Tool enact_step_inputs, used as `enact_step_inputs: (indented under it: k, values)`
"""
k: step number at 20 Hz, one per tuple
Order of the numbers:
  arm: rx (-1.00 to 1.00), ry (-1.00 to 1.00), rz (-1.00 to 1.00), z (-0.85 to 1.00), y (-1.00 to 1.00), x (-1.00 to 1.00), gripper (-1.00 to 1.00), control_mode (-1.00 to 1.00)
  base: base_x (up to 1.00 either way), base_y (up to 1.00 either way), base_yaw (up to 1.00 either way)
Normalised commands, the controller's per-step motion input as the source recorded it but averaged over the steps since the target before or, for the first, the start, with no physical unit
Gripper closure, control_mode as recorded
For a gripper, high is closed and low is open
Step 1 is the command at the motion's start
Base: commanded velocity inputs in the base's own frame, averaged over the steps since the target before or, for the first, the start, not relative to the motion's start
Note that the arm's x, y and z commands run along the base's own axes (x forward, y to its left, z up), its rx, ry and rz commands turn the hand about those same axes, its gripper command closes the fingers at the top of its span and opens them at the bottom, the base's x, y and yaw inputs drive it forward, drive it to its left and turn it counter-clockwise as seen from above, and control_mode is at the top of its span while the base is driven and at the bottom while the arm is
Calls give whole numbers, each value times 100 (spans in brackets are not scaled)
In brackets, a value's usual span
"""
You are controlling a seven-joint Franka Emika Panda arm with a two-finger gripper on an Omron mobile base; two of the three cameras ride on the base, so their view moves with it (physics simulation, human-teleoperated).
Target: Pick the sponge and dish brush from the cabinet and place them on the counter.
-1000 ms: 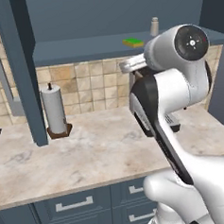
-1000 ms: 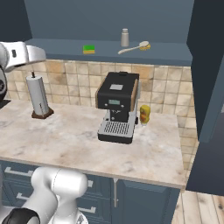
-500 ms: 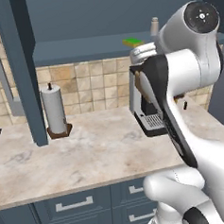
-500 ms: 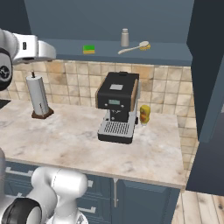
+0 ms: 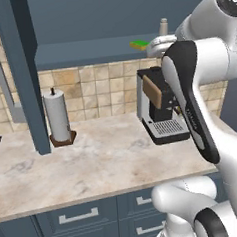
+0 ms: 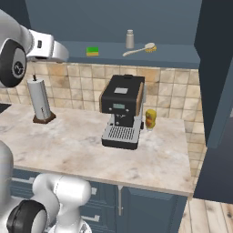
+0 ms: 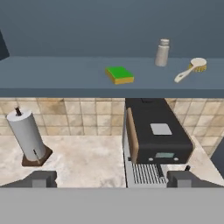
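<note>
Green-topped, yellow-backed flat sponge (image 5: 140,45) lies on the dark blue-grey cabinet (image 5: 85,50) shelf, upper right in our left base view. In our right base view the slim tan-headed dish brush (image 6: 139,49) lies upper centre, right of it. In our hand view the gripper (image 7: 111,178), jaws wide apart, holds nothing; we judge the sponge soft and light, best pinched across its short sides.

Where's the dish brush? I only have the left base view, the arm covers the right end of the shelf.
Observer: The dish brush lies on the cabinet shelf, right of the grey shaker, bristle head pointing right.
Operator: Sponge near it?
Observer: No. The sponge lies apart, left of the shaker, flat, green side up.
Operator: Claw state?
Observer: In the hand view the claw is open and holds nothing, and the fingertips stand wide apart, aimed at the shelf above the coffee machine.
</note>
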Motion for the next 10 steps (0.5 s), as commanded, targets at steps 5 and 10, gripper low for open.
enact_step_inputs:
  k: [5,10]
  values:
    - [10,-11,0,-13,-6,18,-100,-100,0,0,0]
    - [7,-9,0,0,-6,18,-100,-100,0,0,0]
